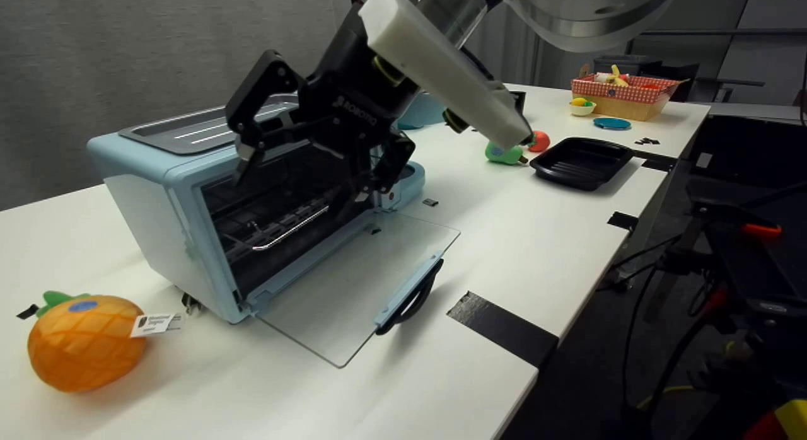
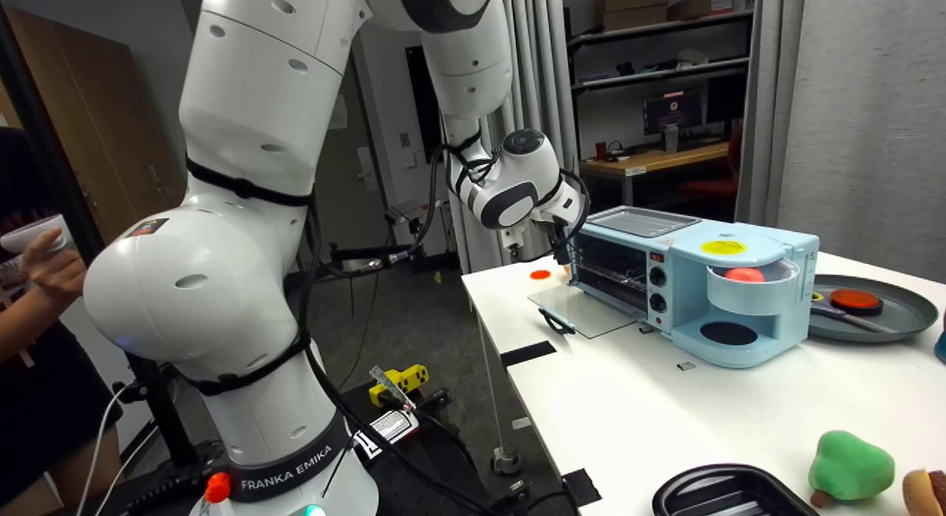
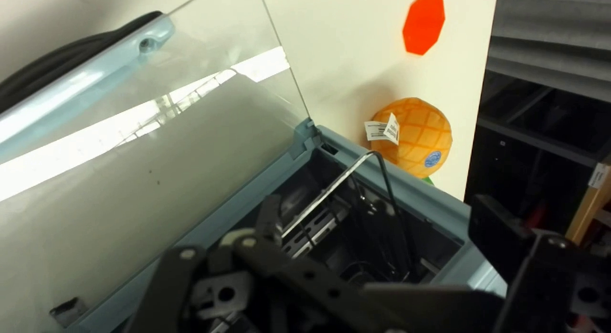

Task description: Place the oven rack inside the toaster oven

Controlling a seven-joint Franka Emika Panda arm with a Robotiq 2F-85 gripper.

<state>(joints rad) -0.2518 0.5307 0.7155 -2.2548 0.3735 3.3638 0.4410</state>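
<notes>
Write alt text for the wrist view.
Open gripper at the mouth of a light blue toaster oven, glass door lowered, oven rack showing inside. An orange pineapple toy and a red octagon sit on the table.

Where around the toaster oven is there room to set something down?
The white table has bare room between the lowered glass door and the black tray, and between that door and the plush pineapple. The mouth of the toaster oven is crowded: the open claw hangs there.

I can read ROBOTIQ on the black gripper (image 1: 290, 190) and FRANKA EMIKA on the dark band (image 2: 288, 468) around the base (image 2: 356, 494); the pineapple's (image 1: 88, 352) tag (image 1: 152, 325) is too blurred for me.
</notes>
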